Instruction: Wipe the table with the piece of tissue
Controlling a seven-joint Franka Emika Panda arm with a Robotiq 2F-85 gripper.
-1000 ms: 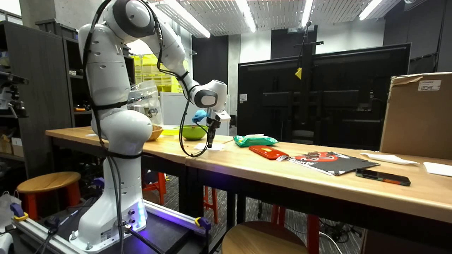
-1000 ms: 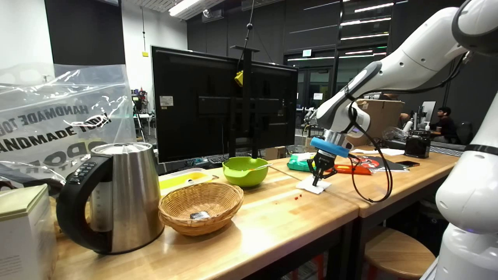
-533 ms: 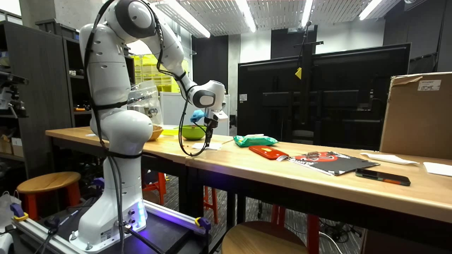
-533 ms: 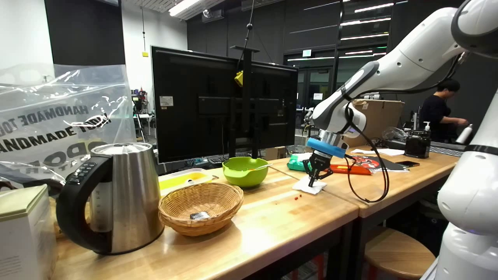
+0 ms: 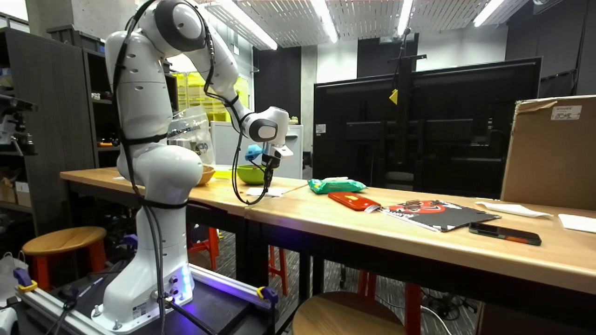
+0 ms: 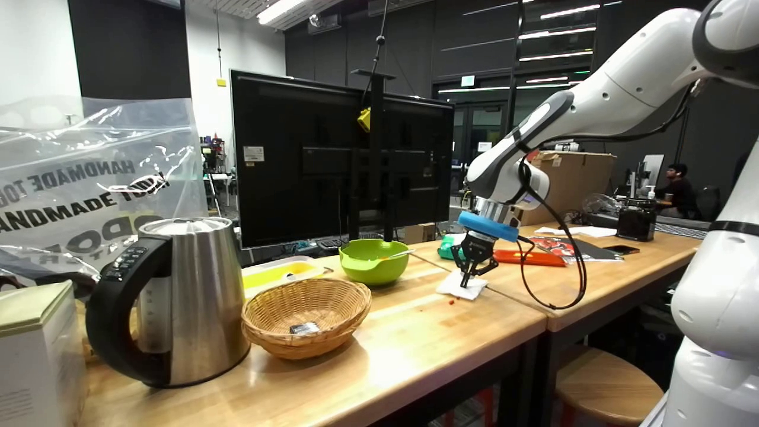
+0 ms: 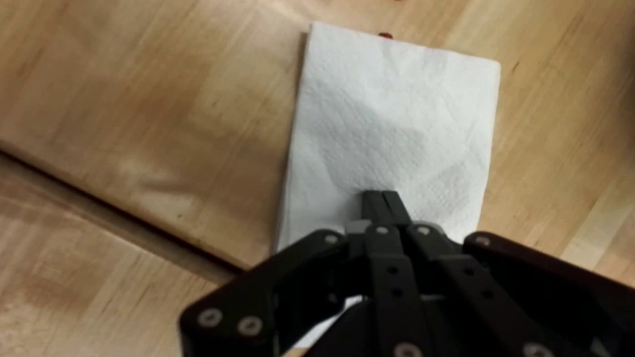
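See a long light-brown wooden table [image 5: 302,211] running from middle left to lower right in an exterior view, with a dark seam [image 7: 119,211] at lower left of the wrist view. Behind, upper right, see a big black panel [image 5: 363,125]; along the top, strips of ceiling light [image 5: 247,23]; far left, a dark shelf unit [image 5: 51,130]. Far right in an exterior view, make out a seated person [image 6: 679,187]. Find the piece of tissue [image 7: 392,114] white and flat on the wood, upper middle of the wrist view, with a red crumb [image 7: 386,35] right by the upper edge. Find the gripper [image 7: 381,196] over it, fingers together, just a thin line between, tips down on the tissue and gripping nothing visible. Left to centre in an exterior view, count a white box [image 6: 35,367], a clear bag [image 6: 65,178], a steel kettle [image 6: 204,308], a wicker basket [image 6: 290,347] and a green bowl [image 6: 367,274]. Centre to right in an exterior view, count a green packet [image 5: 336,186], a red case [image 5: 351,201], a black folder [image 5: 451,216] with a red disc, a phone [image 5: 505,233] and a cardboard box [image 5: 554,158]. In the way, note a black cable loop [image 5: 249,204] in front of the tissue in an exterior view, and gripper linkage over the tissue's lower part in the wrist view.
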